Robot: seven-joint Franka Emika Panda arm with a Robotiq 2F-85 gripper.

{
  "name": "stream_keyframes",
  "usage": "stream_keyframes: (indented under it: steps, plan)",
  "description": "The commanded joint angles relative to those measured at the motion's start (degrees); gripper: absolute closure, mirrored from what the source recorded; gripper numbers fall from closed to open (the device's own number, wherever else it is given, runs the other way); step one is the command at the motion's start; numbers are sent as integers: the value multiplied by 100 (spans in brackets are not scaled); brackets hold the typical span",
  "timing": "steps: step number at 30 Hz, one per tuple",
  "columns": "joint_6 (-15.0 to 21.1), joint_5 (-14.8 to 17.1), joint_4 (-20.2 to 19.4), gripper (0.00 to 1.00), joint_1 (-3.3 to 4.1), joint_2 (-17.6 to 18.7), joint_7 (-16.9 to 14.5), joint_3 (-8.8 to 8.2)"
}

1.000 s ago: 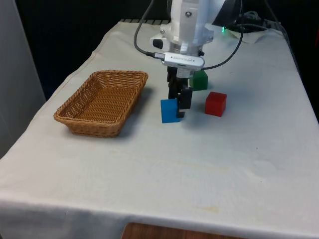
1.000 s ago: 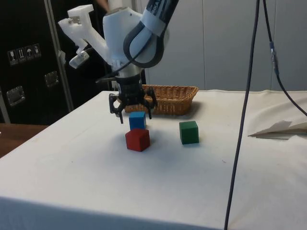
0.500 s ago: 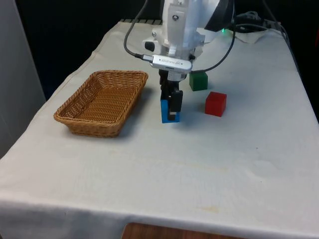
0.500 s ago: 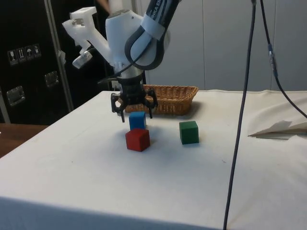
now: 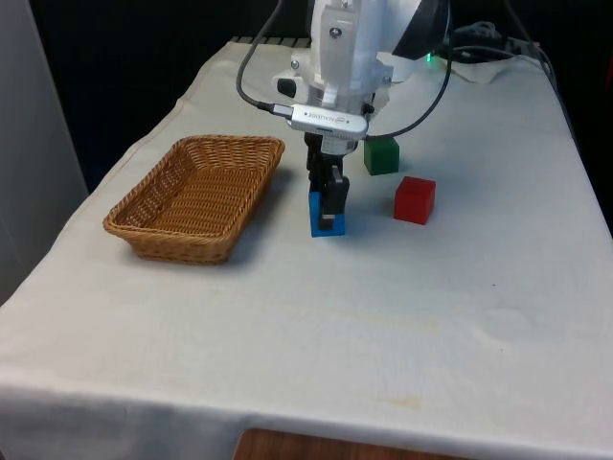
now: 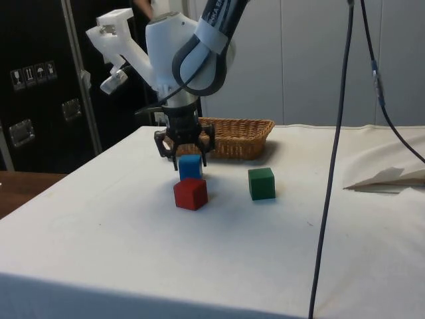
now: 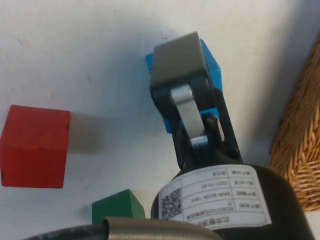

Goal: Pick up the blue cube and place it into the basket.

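**Jaws drawn in around the blue cube**

The gripper (image 5: 329,203) stands low over the blue cube (image 5: 322,217), which sits on the table (image 5: 402,316) between the basket (image 5: 196,195) and the red cube (image 5: 415,199). In the side view the gripper (image 6: 184,150) straddles the top of the blue cube (image 6: 190,167); half a second ago the jaws were spread wider there, and now they have drawn in close to the cube's sides. Whether they already pinch it cannot be told; the cube rests on the cloth. In the wrist view one finger (image 7: 178,70) lies across the blue cube (image 7: 212,67), covering most of its top face.

A second ago the gripper hung beside the cube, toward the front view's right; since then it has shifted over it. The cube itself has not moved. The red cube (image 6: 190,193) and the green cube (image 5: 382,154) sit where they were, apart from each other, and the basket (image 6: 236,137) holds nothing that can be seen.
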Motion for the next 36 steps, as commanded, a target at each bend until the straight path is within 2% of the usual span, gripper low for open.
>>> stream_keyframes:
  steps: [1,3,4,13,29,30,36]
  plan:
    - [0,0,0,72,0,0,0,0]
    - [-6,6,-6,94,6,-17,34,-11]
    - [-11,6,-6,99,6,-17,34,-11]
    - [-23,6,-6,98,6,-23,34,-11]
    - [-728,-63,11,98,-11,-728,-57,-80]
    - [-670,-63,23,98,0,-653,-23,-80]
    - [-985,-97,29,98,-17,-991,-109,-120]
